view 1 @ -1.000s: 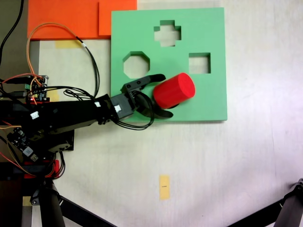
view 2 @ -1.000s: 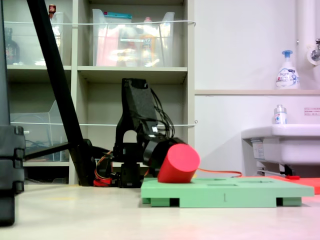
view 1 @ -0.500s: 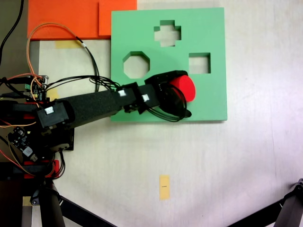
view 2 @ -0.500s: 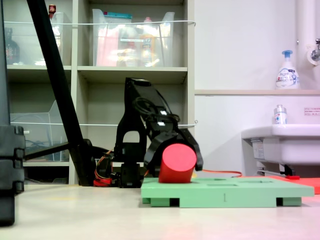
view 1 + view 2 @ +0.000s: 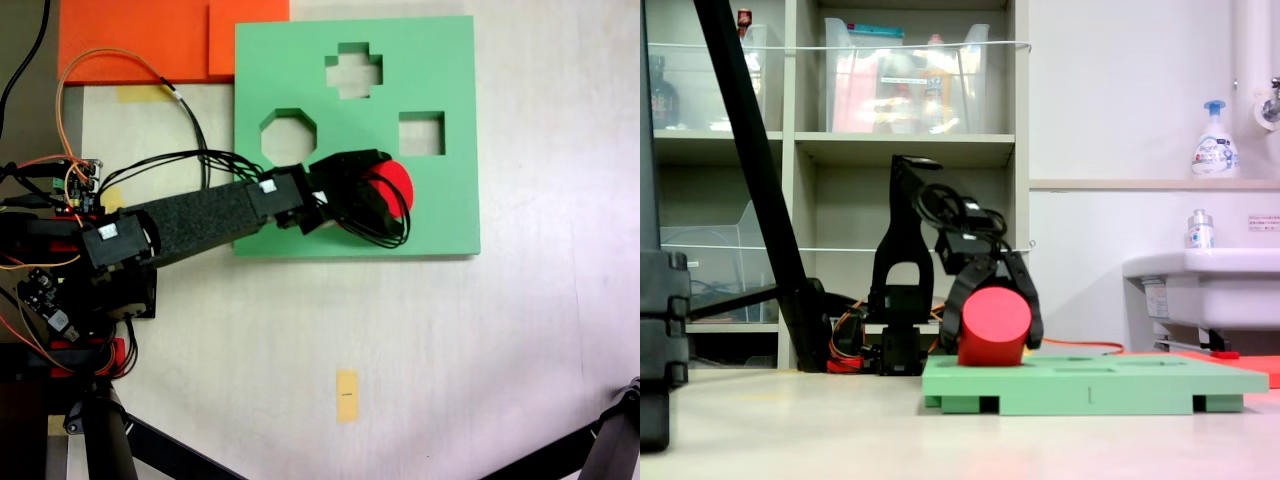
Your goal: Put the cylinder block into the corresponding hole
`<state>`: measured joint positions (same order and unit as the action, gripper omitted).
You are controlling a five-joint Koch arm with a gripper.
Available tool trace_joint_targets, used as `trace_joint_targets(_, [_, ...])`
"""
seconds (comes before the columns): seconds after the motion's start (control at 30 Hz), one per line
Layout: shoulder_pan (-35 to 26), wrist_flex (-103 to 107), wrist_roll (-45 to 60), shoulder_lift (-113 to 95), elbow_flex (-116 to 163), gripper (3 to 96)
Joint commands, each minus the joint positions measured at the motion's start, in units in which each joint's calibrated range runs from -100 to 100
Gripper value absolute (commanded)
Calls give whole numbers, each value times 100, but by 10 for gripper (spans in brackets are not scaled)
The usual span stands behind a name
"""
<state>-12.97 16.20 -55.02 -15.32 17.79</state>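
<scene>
cylinder block (image 5: 994, 326), bright red, sits at the green foam board (image 5: 440, 215) near the middle of its lower half in the first exterior view, below and left of the square cutout (image 5: 421, 134). in that view only a red crescent (image 5: 392, 186) of its top shows past the arm. in the second exterior view it leans, its round face turned toward the camera, its lower end at or just inside the board's top surface. the circular hole itself is hidden under the block and the arm, so i cannot see how well they line up.

the gripper (image 5: 990, 310) clasps the block, one black finger down each side in the second exterior view, clamped on the foam.

judging from this, the carry is done and the block is at its hole, but it is not seated: most of its body stands above the board and it is not upright. what is left, i think, is to square it up, press it down flush, then let go.

the octagonal cutout (image 5: 288, 137) lies toward the board's left edge and the cross-shaped cutout (image 5: 353, 70) near its top edge, both vacant. orange foam sheets (image 5: 130, 40) lie beyond the board's top left corner.
</scene>
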Motion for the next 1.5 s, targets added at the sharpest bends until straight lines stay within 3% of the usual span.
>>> trace_joint_targets(0.03, [-59, -27, 5, -256, 225, 311])
trace_joint_targets(0.13, [-63, -893, 205, -1317, 913, 268])
trace_joint_targets(0.4, [-54, -4523, 474, -3314, 2947, 268])
trace_joint_targets(0.73, [-63, -9502, 718, -1638, 4503, 268])
trace_joint_targets(1.33, [-230, -9974, 689, 415, 4742, 273])
trace_joint_targets(1.4, [-225, -9964, 689, 722, 4742, 334])
trace_joint_targets(1.5, [-249, -9935, 694, 1015, 4712, 505])
